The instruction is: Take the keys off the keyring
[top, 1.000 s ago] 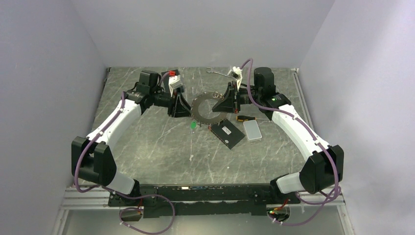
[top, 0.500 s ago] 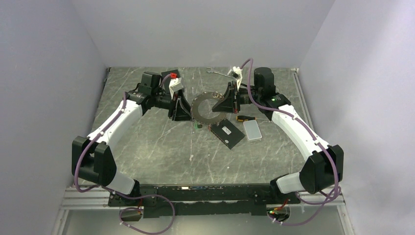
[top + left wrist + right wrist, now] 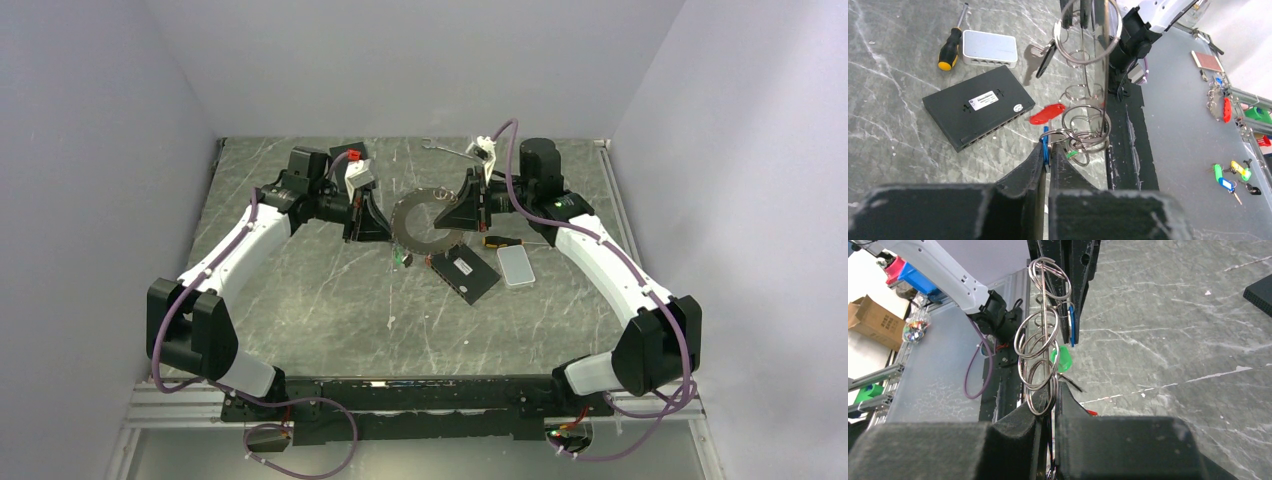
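The keyring (image 3: 422, 222), a large thin grey loop, hangs above the table between both grippers. My left gripper (image 3: 388, 230) is shut on a blue key tag (image 3: 1046, 144) at the loop's left side; in its wrist view the gripper (image 3: 1047, 150) pinches the tag edge-on. A red tag (image 3: 1047, 113), a dark key (image 3: 1047, 52) and a green tag (image 3: 398, 258) hang from small rings on the loop (image 3: 1106, 75). My right gripper (image 3: 447, 216) is shut on the keyring's right side; its wrist view shows the gripper (image 3: 1050, 402) clamped on the wire and small rings (image 3: 1040, 352).
A flat black box (image 3: 465, 274) lies just right of centre, with a small white box (image 3: 516, 265) and a yellow-handled screwdriver (image 3: 497, 241) beside it. A silver wrench (image 3: 440, 147) lies at the back. Side walls close in the table on both sides.
My left wrist has shifted a little and turned while staying at the ring's left side. The green tag now hangs edge-on and looks smaller. The right arm has not moved.
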You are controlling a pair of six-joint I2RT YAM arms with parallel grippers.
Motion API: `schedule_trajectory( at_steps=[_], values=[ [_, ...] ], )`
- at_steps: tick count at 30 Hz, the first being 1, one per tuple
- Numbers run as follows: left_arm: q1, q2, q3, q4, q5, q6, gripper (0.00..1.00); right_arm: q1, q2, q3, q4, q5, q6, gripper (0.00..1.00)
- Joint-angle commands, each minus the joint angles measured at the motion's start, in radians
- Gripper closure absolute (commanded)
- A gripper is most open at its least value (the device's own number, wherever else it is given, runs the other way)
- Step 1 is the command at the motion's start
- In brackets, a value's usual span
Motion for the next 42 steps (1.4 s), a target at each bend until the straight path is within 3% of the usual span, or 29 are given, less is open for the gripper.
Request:
schedule_trajectory(
  at_steps=[1, 8, 26, 29, 38, 42],
  values=[
    [0.016, -0.022, 0.039, -0.091, 0.029, 0.085, 0.98, -0.022, -0.016, 0.006, 0.049, -0.041, 0.001, 1.00],
    [0.036, -0.055, 0.077, -0.273, -0.027, 0.195, 1.00, -0.053, -0.023, 0.001, 0.028, -0.017, -0.013, 1.00],
    [0.035, -0.053, 0.176, -0.378, -0.119, 0.177, 1.00, -0.052, -0.018, -0.075, -0.007, -0.061, -0.125, 1.00],
    [0.033, -0.049, 0.190, -0.422, -0.126, 0.233, 1.00, -0.052, -0.017, -0.091, -0.006, -0.061, -0.139, 1.00],
    [-0.017, -0.033, 0.282, -0.442, -0.342, 0.233, 1.00, -0.052, -0.009, -0.149, 0.018, -0.070, -0.182, 1.00],
    [-0.030, -0.015, 0.333, -0.482, -0.364, 0.261, 1.00, -0.052, -0.003, -0.166, 0.037, -0.056, -0.183, 0.97]
  ],
)
